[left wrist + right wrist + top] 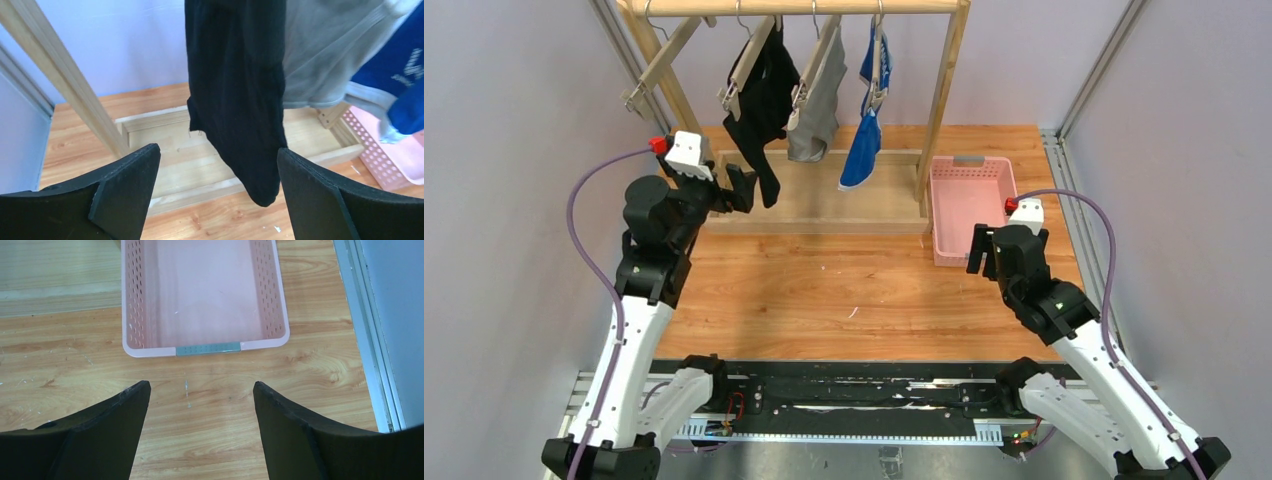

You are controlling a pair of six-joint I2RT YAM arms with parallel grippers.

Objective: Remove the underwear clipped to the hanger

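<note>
**Site.** A wooden table [844, 290] carries a wooden clothes rack [944, 100] along its far side. A pink perforated basket [969, 162] sits just beside the rack's right post.

**Task items.** Three pieces are still clipped to hangers [746, 70] on the top rail. From left to right they are the black briefs [759, 110], the grey briefs [816, 110] and the blue briefs [864, 150] with white trim. At the left end, one bare hanger [659, 65] carries nothing.

**Basket.** The right wrist view shows nothing inside it.

**Left gripper** [739, 190]. It is raised to the rack with its jaws spread wide. The lower tail of the black briefs hangs between the fingers, nearer the right one. No pinch is evident.

**Right gripper** [987, 250]. Its jaws are also wide and it holds nothing. It hovers over bare table just short of the basket's near end.

**Progress, as judged.** No garment shows as removed, so all three releases are outstanding. The black briefs look like the first piece to be taken. The clips are too small in these views to assess their bite.
</note>
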